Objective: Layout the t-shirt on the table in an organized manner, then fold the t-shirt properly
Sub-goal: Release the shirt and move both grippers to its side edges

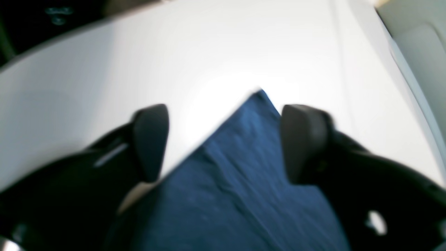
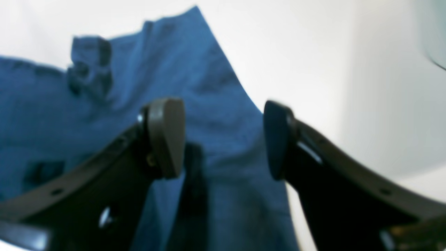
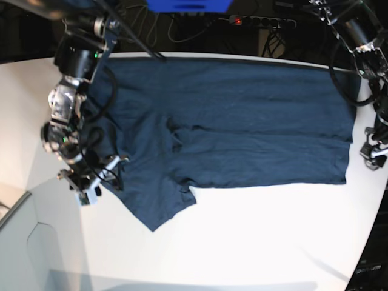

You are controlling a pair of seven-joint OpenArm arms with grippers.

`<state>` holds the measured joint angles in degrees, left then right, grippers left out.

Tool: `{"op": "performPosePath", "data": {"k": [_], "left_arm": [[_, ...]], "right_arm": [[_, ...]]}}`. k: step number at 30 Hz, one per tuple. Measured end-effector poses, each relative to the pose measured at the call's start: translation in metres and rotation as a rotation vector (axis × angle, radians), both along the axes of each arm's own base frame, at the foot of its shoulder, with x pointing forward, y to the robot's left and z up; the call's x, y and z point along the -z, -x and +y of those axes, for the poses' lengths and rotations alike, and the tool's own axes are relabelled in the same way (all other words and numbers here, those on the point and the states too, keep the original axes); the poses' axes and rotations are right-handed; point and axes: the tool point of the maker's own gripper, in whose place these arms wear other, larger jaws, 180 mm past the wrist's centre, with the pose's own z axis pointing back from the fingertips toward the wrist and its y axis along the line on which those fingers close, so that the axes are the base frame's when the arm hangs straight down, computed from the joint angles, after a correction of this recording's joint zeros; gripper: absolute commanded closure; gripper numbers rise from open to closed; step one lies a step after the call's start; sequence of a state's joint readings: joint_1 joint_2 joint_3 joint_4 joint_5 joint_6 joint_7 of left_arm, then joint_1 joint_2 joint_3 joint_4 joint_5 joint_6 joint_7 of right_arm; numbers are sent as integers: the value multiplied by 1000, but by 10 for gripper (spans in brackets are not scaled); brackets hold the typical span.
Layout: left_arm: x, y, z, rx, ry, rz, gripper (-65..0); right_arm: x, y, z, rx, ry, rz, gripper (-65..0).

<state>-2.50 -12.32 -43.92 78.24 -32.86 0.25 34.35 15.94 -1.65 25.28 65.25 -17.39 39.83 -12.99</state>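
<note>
The navy t-shirt lies spread wide on the white table, with a sleeve pointing toward the front left and some wrinkles near its middle. My right gripper is open over the shirt's left edge. In the right wrist view its jaws stand apart above the blue cloth, holding nothing. My left gripper is open at the shirt's right edge. In the left wrist view its fingers straddle a corner of the shirt without closing on it.
A power strip and cables lie behind the table's far edge. A blue object sits at the back. A grey panel stands off the table's front left corner. Bare table runs along the front.
</note>
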Motion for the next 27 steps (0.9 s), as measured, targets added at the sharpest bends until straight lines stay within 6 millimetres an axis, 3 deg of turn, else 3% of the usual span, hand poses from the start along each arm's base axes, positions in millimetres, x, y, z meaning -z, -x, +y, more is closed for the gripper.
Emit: {"op": "performPosePath", "data": {"k": [3, 8, 12, 16, 19, 27], "left_arm": [[-4, -14, -11, 29, 4, -13, -583], [-9, -30, -22, 81, -53, 10, -591], [-21, -46, -16, 90, -144, 26, -593], [1, -55, -14, 82, -113, 86, -593], [19, -56, -18, 82, -68, 127, -594], [39, -75, -22, 90, 15, 162, -594]], "right_arm": [[15, -19, 0, -14, -44, 62, -364], [26, -43, -9, 2, -130, 76, -364], [46, -39, -34, 121, -146, 46, -365], [62, -31, -58, 226, -122, 42, -365], [66, -29, -55, 234, -137, 39, -365], [73, -24, -28, 106, -72, 38, -364]]}}
